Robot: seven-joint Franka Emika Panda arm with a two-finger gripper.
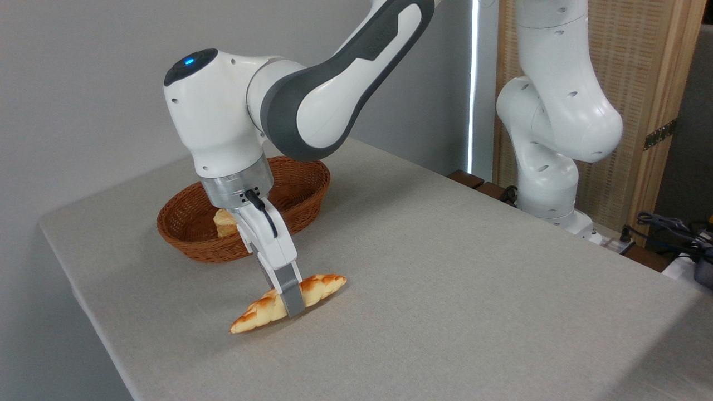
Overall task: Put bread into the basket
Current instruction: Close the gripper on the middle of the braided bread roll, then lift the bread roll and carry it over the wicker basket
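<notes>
Gripper [291, 305] low, jaws seemingly closed

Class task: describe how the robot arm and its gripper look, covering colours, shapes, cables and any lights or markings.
The arm has rounded glossy white shells with dark grey joint bands, small round holes, and a blue light on a dark cap. A silver ribbed ring sits at the wrist. The gripper is white with flat grey fingers, and a black cable loops down its side.

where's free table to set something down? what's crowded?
Free: the table right of the braided bread, out to the arm's base; also the strip in front of the bread. Crowded: the left-rear corner, where the basket holds a small bread piece and the pincer straddles the bread.
</notes>
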